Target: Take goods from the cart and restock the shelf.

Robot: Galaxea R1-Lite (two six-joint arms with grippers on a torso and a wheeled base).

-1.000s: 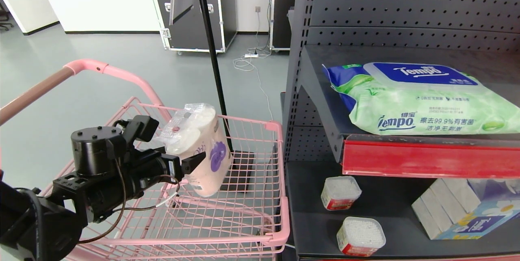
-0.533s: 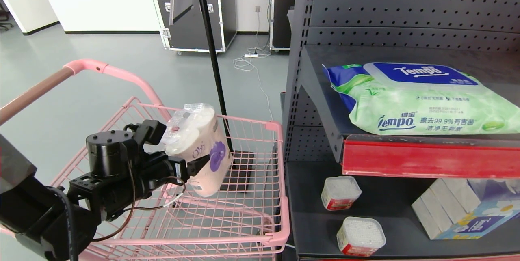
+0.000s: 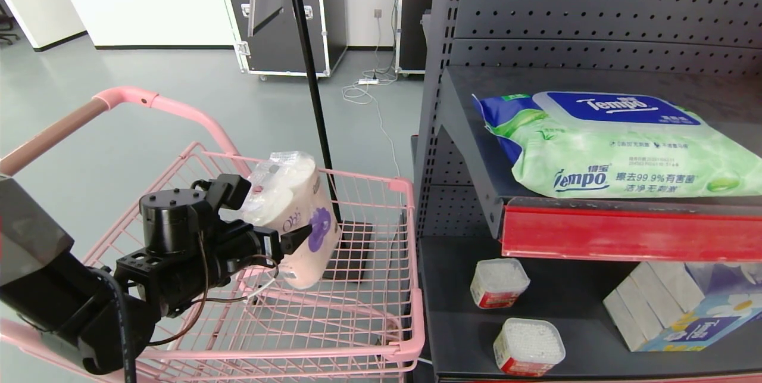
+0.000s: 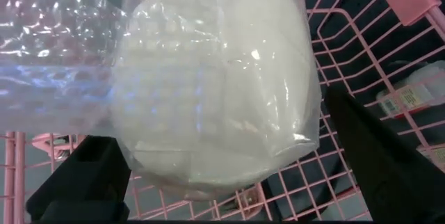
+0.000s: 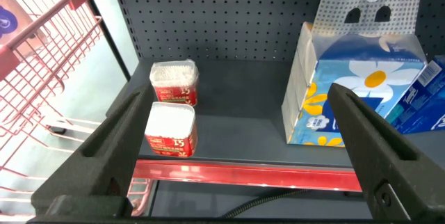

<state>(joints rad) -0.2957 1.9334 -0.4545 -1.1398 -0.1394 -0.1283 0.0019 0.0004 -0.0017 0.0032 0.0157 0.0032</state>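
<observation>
A clear-wrapped pack of white toilet rolls (image 3: pixel 297 216) with a purple print stands upright in the pink wire cart (image 3: pixel 411 252). My left gripper (image 3: pixel 280 222) is open at the pack's upper part, one finger on each side. In the left wrist view the pack (image 4: pixel 215 92) sits between the two dark fingers (image 4: pixel 375 154), and I cannot tell whether they touch it. My right gripper (image 5: pixel 236 154) is open with nothing in it, facing the lower shelf. The dark shelf unit (image 3: pixel 625 231) with a red front strip stands right of the cart.
A green wet-wipe pack (image 3: pixel 619 145) lies on the upper shelf. Two cotton-swab boxes (image 3: pixel 499 282) (image 3: pixel 528 346) and a tissue multipack (image 3: pixel 684 305) stand on the lower shelf, seen also as boxes (image 5: pixel 170 130) and tissues (image 5: pixel 354 92). A black stand pole (image 3: pixel 309 73) rises behind the cart.
My left arm has moved forward and to the right, bringing its open fingers around the toilet roll pack. The pack has stayed in place.
</observation>
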